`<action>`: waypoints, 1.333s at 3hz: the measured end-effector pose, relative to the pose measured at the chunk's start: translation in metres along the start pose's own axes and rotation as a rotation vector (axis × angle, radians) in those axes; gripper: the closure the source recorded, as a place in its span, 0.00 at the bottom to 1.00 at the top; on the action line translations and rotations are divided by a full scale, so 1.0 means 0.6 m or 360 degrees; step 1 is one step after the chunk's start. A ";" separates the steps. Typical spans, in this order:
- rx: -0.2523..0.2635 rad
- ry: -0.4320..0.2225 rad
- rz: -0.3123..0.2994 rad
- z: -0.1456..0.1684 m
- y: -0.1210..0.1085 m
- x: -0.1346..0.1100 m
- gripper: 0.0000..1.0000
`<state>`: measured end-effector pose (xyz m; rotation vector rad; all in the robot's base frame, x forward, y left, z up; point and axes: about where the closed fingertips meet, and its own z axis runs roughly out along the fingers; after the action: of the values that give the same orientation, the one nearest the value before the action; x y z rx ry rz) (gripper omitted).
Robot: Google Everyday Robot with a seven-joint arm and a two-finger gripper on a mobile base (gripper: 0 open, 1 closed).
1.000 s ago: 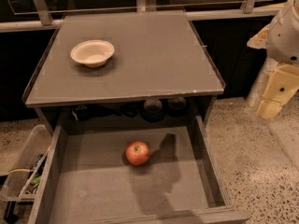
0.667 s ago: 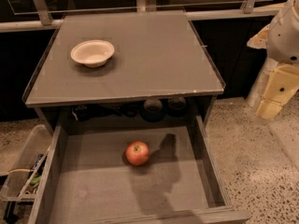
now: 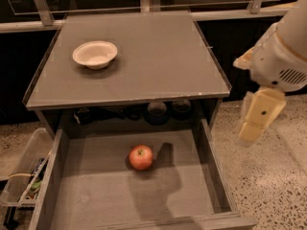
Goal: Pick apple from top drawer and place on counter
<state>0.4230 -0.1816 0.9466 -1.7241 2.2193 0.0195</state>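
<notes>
The red apple (image 3: 141, 157) with yellowish patches lies on the flat grey bottom of the open top drawer (image 3: 96, 195), near its middle. The grey-brown counter (image 3: 153, 56) is above the drawer. My gripper (image 3: 258, 116), a pale yellowish piece under the white arm housing (image 3: 283, 61), hangs at the right, outside the drawer's right wall and above the floor. It is well apart from the apple and holds nothing that I can see.
A white bowl (image 3: 95, 53) stands on the counter's left part. Dark round items (image 3: 158, 110) sit in the shelf gap under the counter. A clear plastic bin (image 3: 24, 171) with cables is left of the drawer. Speckled floor (image 3: 268, 176) lies to the right.
The arm with the gripper has moved a little left and down, closer to the drawer's right side. The apple, bowl and drawer have not moved.
</notes>
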 end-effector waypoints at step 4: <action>-0.0147 -0.0206 -0.0022 0.153 0.090 -0.033 0.00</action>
<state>0.3990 -0.1290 0.8551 -1.7338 2.1432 0.2275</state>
